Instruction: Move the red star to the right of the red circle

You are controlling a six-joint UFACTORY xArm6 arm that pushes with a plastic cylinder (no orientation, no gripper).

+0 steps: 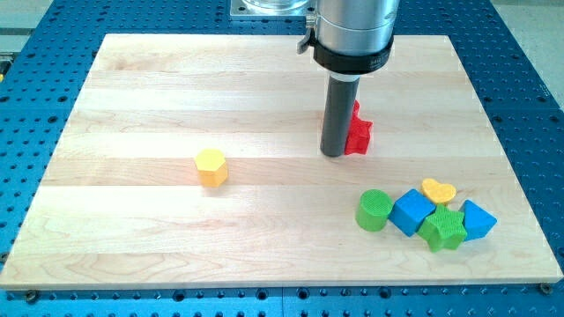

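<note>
Where it meets the board, my tip [334, 154] apparently touches the red star [357, 135]

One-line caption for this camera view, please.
My tip touches the left side of a red block on the wooden board; a yellow hexagon sits apart at left.

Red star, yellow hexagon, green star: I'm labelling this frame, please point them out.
red star [359, 135], camera view, its right half beside the rod.
yellow hexagon [211, 161], camera view, its top face.
green star [443, 228], camera view, its top face.
</note>
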